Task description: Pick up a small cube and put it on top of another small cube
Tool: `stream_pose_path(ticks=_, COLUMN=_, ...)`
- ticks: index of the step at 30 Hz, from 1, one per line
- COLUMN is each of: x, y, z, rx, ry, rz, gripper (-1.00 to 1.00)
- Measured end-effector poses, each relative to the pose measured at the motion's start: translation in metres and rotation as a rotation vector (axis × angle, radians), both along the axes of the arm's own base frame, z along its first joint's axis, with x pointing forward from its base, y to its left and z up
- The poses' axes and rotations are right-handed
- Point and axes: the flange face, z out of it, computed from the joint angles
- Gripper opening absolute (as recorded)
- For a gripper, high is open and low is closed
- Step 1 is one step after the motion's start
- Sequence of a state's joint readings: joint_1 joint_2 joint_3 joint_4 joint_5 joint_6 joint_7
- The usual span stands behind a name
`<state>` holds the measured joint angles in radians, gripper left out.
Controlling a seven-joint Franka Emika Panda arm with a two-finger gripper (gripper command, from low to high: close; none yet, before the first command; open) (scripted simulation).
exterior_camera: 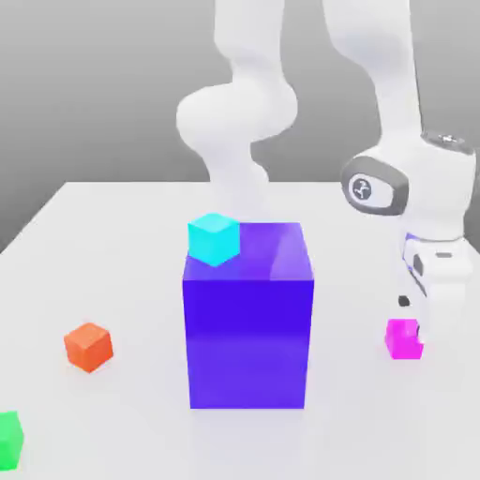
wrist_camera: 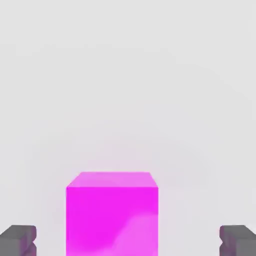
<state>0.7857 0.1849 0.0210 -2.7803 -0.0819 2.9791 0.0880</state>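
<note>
I've got the gripper [exterior_camera: 413,330] low over the pink cube [exterior_camera: 404,338], at the exterior view's right edge of the table [exterior_camera: 112,262]. In the hand view the fingers [wrist_camera: 19,239] sit wide apart w/ the pink cube [wrist_camera: 112,215] between them, clear gap both sides, nothing held yet. Cube rests on the table.

Risks from here:
- Cube looks a bit off-centre btwn the pads, nearer one finger. On closing, that pad hits first and may shove or twist the cube before the other lands. Poss. skewed grip.
- Depth: can't tell for sure from the exterior view how far the tips are below the cube's top, prob. partway. Too shallow a pinch = cube pivots out on lift.
- Green cube [exterior_camera: 8,439] is way over at the exterior view's bottom-left corner, well apart. The big blue block [exterior_camera: 247,319] w/ the cyan cube [exterior_camera: 215,238] on top stands between. A low straight carry would clip the block, so I'd lift high first or route around the front.
- Orange cube [exterior_camera: 89,345] sits near the green one; a sloppy approach could nudge it.
- Target same size as payload, so small offset at release = pink cube tips off.
</note>
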Motion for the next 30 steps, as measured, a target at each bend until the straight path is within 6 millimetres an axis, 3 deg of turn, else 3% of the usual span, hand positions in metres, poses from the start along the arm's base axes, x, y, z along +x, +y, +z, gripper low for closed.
stream_pose_path(ticks=5, x=-0.004, y=-0.002, z=-0.028, rx=-0.003, ry=0.011, rz=-0.003, gripper=0.00)
stream_pose_path(ticks=6, x=-0.005, y=-0.003, z=-0.032, rx=-0.003, ry=0.014, rz=-0.005, gripper=-1.00)
stream_pose_path(ticks=13, x=-0.005, y=-0.003, z=-0.033, rx=-0.005, ry=0.015, rz=-0.005, gripper=-1.00)
stream_pose_path(ticks=27, x=-0.006, y=-0.002, z=0.031, rx=-0.003, ry=0.014, rz=-0.003, gripper=-1.00)
stream_pose_path(ticks=28, x=-0.004, y=0.008, z=0.037, rx=0.014, ry=0.003, rz=0.014, gripper=-1.00)
stream_pose_path(ticks=30, x=0.022, y=0.002, z=0.045, rx=0.026, ry=-0.009, rz=-0.028, gripper=-1.00)
